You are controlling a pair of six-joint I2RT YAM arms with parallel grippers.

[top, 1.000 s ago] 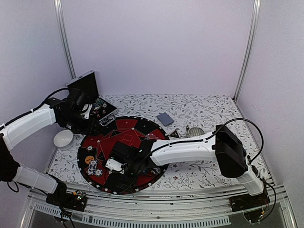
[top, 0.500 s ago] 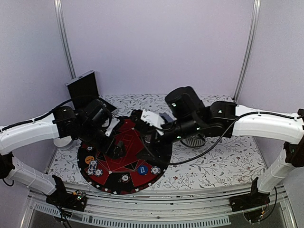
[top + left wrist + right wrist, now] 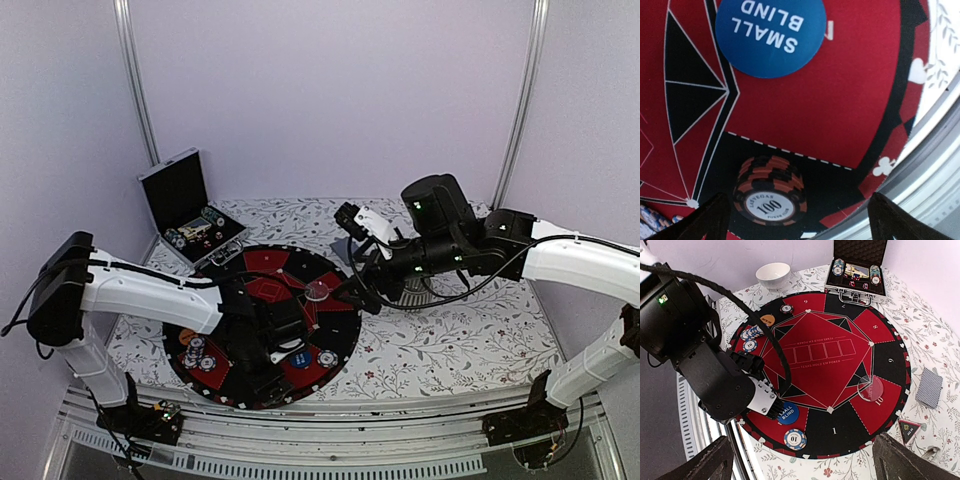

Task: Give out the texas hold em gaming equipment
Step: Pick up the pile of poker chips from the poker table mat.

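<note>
The black hinged case (image 3: pixel 190 210) is standing open at the tabletop's back left corner. On the round mat (image 3: pixel 262 268), lying toward the front left, the orange disc (image 3: pixel 188 336) and a cluster of chips (image 3: pixel 200 354) are resting along its left edge. The left gripper (image 3: pixel 800 220) is hovering low over the mat's front edge, jaws spread wide and gripping nothing. The blue disc (image 3: pixel 771 35) and a chip stack (image 3: pixel 771 197) are lying just beneath it. The clear disc (image 3: pixel 318 292) is sitting near the mat's right edge. The right gripper (image 3: pixel 805 460) is hanging high over that side, fingers apart and empty. The card deck (image 3: pixel 929 386) is lying face down just off the mat's back right edge.
</note>
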